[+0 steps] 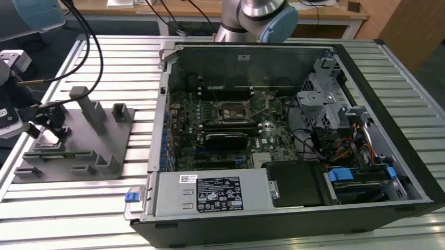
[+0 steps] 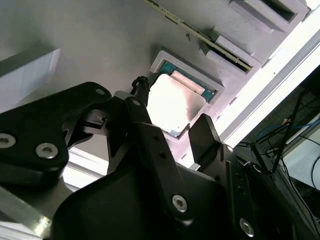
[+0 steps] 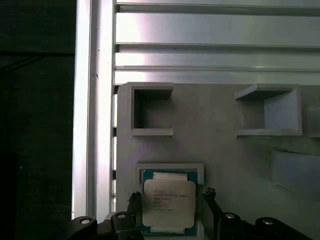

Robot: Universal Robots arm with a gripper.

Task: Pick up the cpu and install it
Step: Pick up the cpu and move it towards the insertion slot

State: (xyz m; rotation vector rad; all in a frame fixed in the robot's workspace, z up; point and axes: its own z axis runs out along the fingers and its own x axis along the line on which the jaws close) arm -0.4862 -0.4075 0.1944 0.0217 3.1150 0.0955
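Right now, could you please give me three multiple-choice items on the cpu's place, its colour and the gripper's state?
1. The cpu lies: A in a recess of the grey holder block; B in mid-air; C on its edge.
2. Its top is: A black; B red; C silvery.
3. The gripper is: A shut on the cpu; B open, fingers either side of it; C open, far away.
Answers: 1 A, the recess frames it; 2 C, pale metal; 3 B, gaps separate fingertips and chip.
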